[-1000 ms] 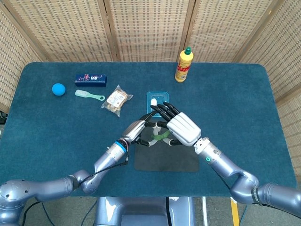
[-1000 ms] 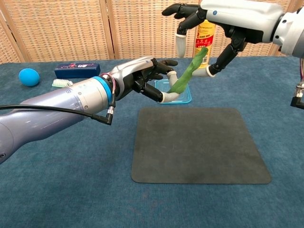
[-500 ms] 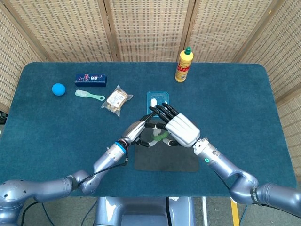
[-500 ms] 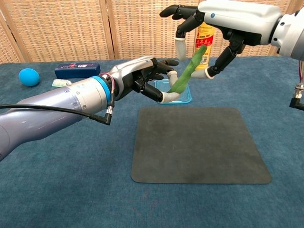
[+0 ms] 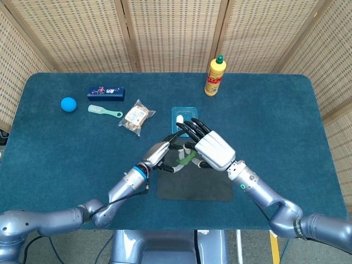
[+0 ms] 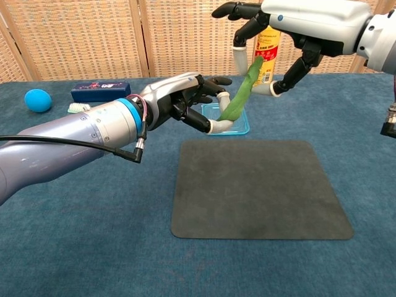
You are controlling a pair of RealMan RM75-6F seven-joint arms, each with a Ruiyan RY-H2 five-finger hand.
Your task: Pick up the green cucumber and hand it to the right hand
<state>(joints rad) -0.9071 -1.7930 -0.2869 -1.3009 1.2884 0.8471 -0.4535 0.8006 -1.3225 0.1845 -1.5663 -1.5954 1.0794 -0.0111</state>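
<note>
Pickup is done: the left hand is holding the cucumber clear of the table, above the far edge of the dark mat near the table's centre. The transfer is not finished. The right hand is hanging over the cucumber's upper end with its fingers spread around it, and no grip is visible in the chest view. In the head view most of the cucumber is showing between the two hands, but contact cannot be confirmed there.

Remaining steps, as judged from this state: the right hand closes on the upper end, then the left hand lets go.

Left hand pose: the arm is reaching in from the near-left side of the table, palm turned toward the centre. Its fingers are pinching the cucumber's lower end, and the cucumber is tilting up and away toward the right hand.

Right hand pose: the arm is coming in from the near-right side, with the hand raised higher than the left one and palm down. Its fingers are apart, some on the far side of the cucumber tip and one on the near side, so the hand is reading as unclosed and holding nothing.
</note>
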